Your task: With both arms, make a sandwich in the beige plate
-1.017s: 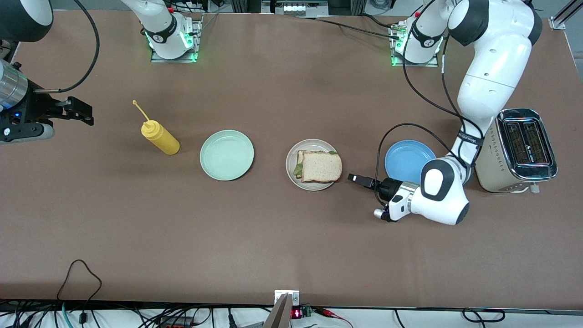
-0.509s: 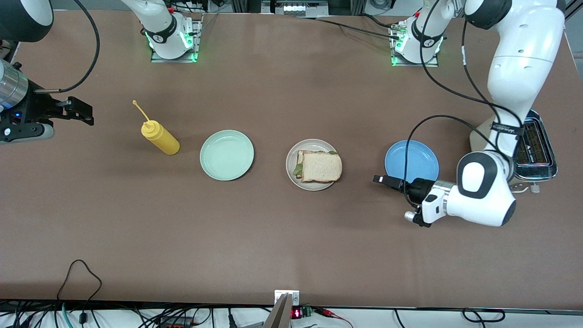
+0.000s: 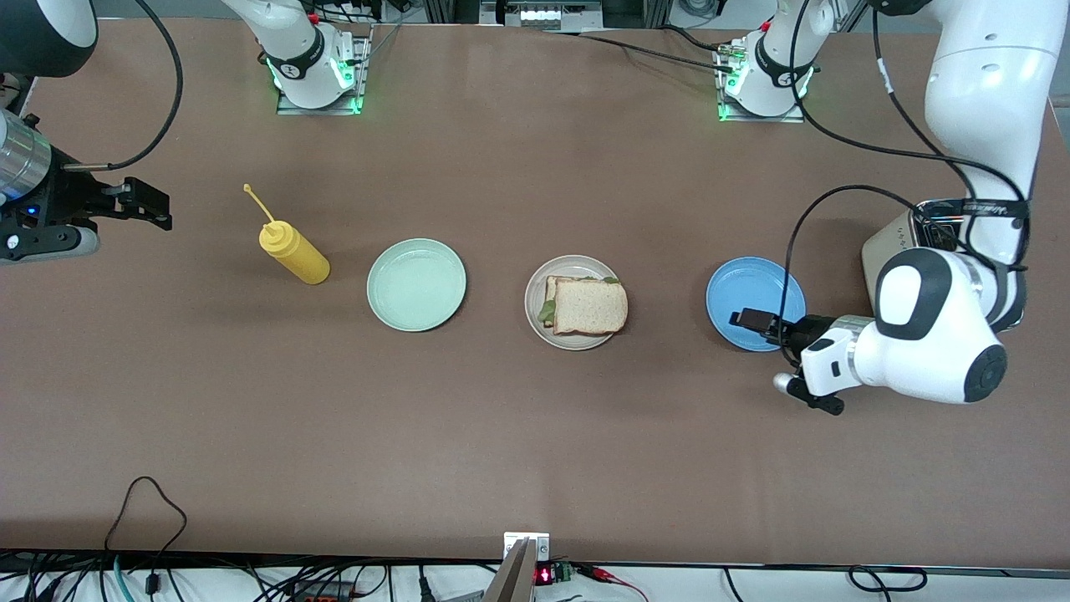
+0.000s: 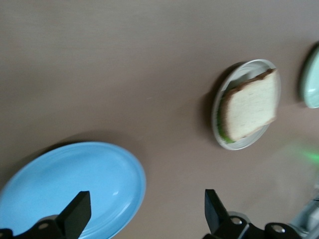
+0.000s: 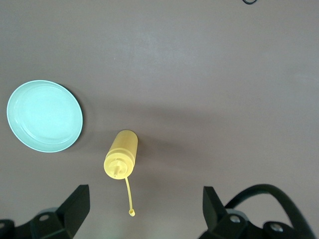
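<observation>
Retreating from the beige plate (image 3: 575, 302), the left gripper (image 3: 750, 318) is now carried over the blue plate (image 3: 755, 303), whereas a second ago it was hovering just beside the beige plate's rim; its jaws are seen spread apart and empty in the left wrist view. The sandwich (image 3: 587, 304) is left lying on the beige plate, top slice squared over the lower one, with green lettuce showing at its edge toward the right arm's end of the table; nothing about it has shifted. The right gripper (image 3: 144, 203) is kept waiting, jaws apart, above the table toward the right arm's end, with the yellow squeeze bottle (image 3: 294, 248) and the mint-green plate (image 3: 416, 284) in its view. The toaster (image 3: 899, 251) is now largely covered by the left arm. From this withdrawal the stacking is judged complete and the task essentially finished.
</observation>
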Robot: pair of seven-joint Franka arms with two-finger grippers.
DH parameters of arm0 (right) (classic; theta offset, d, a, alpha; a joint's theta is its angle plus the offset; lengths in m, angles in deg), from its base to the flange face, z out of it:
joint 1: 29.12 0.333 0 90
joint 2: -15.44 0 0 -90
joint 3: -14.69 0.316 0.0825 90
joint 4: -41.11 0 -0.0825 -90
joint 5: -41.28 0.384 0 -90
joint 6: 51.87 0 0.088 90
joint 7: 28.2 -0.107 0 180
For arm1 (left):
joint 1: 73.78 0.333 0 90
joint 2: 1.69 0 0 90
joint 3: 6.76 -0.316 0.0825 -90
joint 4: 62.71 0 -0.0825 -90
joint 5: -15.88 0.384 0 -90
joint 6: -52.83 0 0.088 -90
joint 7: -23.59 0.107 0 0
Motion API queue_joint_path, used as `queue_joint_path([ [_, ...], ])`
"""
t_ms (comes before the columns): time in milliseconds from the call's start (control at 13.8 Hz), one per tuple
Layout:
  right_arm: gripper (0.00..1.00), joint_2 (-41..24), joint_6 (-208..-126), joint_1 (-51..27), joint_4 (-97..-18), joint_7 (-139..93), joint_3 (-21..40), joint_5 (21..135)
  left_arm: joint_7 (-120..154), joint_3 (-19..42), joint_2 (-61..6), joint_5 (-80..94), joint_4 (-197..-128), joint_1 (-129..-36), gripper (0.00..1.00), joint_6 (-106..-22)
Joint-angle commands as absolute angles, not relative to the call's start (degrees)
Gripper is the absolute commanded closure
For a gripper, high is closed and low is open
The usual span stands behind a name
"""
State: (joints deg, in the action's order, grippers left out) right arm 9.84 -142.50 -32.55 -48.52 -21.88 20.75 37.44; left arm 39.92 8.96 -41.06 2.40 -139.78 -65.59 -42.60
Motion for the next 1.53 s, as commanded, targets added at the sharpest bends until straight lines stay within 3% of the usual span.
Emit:
queue_joint_path([
  [0,0.00,11.31,-142.83,-32.28,-49.86,-22.40,20.49,38.29,37.05,8.89,-36.59,9.43,-141.55,-65.78,0.00,-42.27],
  [291,0.00,11.31,-142.75,-32.28,-49.86,-22.49,20.49,38.37,34.05,7.58,-30.88,12.72,-141.55,-66.22,0.00,-42.18],
  [509,0.00,11.22,-142.92,-32.28,-49.94,-22.40,20.49,38.38,34.40,-5.04,-24.91,12.10,-141.28,-74.89,0.00,-42.97],
  [581,0.00,11.31,-142.57,-32.37,-49.95,-22.40,20.40,38.38,33.96,-5.96,-23.06,12.54,-141.37,-75.71,0.00,-43.32],
  [945,0.00,11.22,-142.92,-32.63,-50.03,-22.40,20.31,38.38,26.86,-6.76,-11.11,13.24,-145.67,-73.26,0.00,-41.67],
  [1453,0.00,11.05,-143.45,-32.46,-50.03,-22.40,20.31,38.46,22.45,-6.41,-4.68,13.68,-154.90,-71.15,0.00,-39.82],
])
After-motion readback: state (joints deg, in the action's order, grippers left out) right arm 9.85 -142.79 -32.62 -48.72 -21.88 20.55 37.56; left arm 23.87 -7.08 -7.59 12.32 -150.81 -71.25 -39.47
